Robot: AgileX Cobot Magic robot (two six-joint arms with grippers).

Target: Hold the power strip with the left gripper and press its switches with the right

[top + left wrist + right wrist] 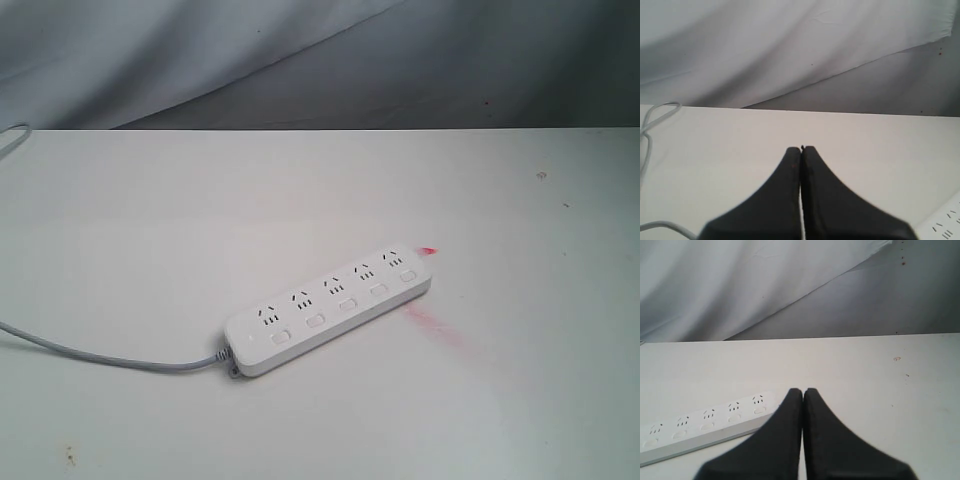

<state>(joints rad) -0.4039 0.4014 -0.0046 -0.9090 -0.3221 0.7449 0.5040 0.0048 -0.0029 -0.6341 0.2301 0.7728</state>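
Note:
The white power strip (328,307) lies slantwise on the white table, its grey cord (100,355) running off to the left. Its switches (313,321) form a row along the near side, one by each socket group. Neither arm shows in the exterior view. In the left wrist view my left gripper (801,148) is shut with nothing in it, and a corner of the power strip (946,225) shows off to one side. In the right wrist view my right gripper (803,390) is shut and empty, with the power strip (705,426) lying beside it, apart from the fingers.
A pink smear (435,327) marks the table by the strip's right end, with a small red scrap (427,249) behind that end. A grey cloth backdrop (320,60) hangs beyond the table's far edge. A loop of cord (652,120) lies near that edge.

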